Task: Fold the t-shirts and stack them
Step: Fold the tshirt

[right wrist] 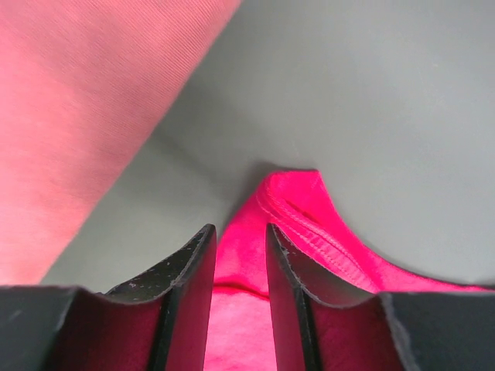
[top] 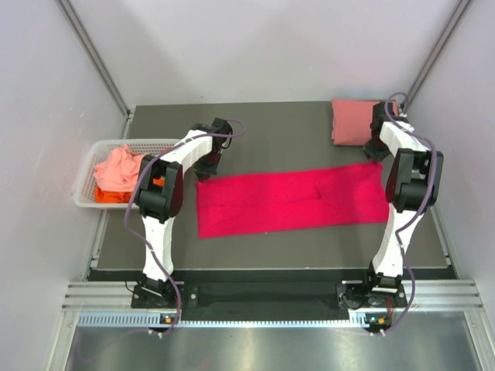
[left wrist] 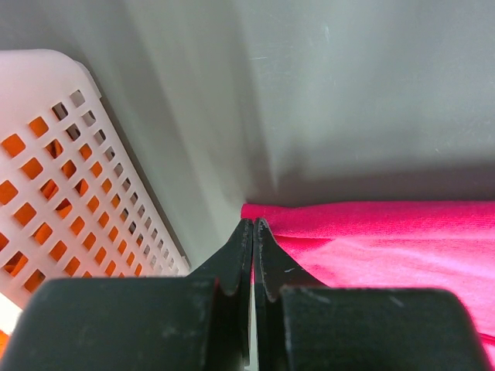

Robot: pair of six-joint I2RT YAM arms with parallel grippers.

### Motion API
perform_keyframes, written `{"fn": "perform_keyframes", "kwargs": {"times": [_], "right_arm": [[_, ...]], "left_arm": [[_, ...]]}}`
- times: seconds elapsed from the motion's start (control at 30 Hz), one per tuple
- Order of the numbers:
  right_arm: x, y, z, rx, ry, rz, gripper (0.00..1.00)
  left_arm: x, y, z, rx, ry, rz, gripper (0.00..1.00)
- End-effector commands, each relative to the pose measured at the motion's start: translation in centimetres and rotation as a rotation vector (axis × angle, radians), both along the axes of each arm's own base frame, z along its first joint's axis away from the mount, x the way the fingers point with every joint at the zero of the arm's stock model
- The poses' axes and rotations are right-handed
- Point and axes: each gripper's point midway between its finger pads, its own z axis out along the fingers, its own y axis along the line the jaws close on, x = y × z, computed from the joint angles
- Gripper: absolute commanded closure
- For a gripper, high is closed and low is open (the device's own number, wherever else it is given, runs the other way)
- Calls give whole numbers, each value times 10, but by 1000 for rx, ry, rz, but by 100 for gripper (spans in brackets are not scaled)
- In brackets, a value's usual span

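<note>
The magenta-red shirt [top: 290, 201] lies across the middle of the table [top: 271, 131], already folded lengthwise into a long flat band, and everything else is easiest placed from it. The left gripper [left wrist: 253, 224] sits at the band's far left corner. Its jaws are pressed tight together right on the edge of the cloth, but I cannot tell whether any fabric is caught between them. The right gripper [right wrist: 241, 232] sits at the far right corner. Its jaws stand part way apart with red cloth showing in the gap and the hem bunched up just beyond the tips. Whether they are pressing on that cloth or only straddling it I cannot tell.

Both arms reach to the two far corners at once, most likely so the band can be carried evenly, end over end or towards the near edge, without twisting.

Beyond the red shirt's right end, close to the right gripper, a salmon pink shirt [top: 352, 120] rests folded into a neat block. That looks like the start of the stack, kept off to the side so the working area stays free. Off the red shirt's left end stands a white basket [top: 116, 144] holding a crumpled pale coral shirt [top: 116, 170] on top of an orange shirt [top: 112, 197], both waiting their turn
</note>
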Motion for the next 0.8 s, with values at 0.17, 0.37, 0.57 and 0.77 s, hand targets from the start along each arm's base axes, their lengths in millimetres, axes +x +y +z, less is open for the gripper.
{"fn": "perform_keyframes", "kwargs": {"times": [0.17, 0.37, 0.57, 0.77], "right_arm": [[11, -1, -2, -37, 21, -16, 67], [3, 0, -9, -31, 67, -16, 67], [1, 1, -16, -27, 86, -6, 71], [2, 8, -21, -3, 67, 21, 100]], "left_arm": [[-9, 7, 23, 25, -27, 17, 100], [-11, 7, 26, 21, -34, 24, 100], [-17, 10, 24, 34, -17, 33, 100], [-26, 19, 30, 79, -14, 61, 100]]}}
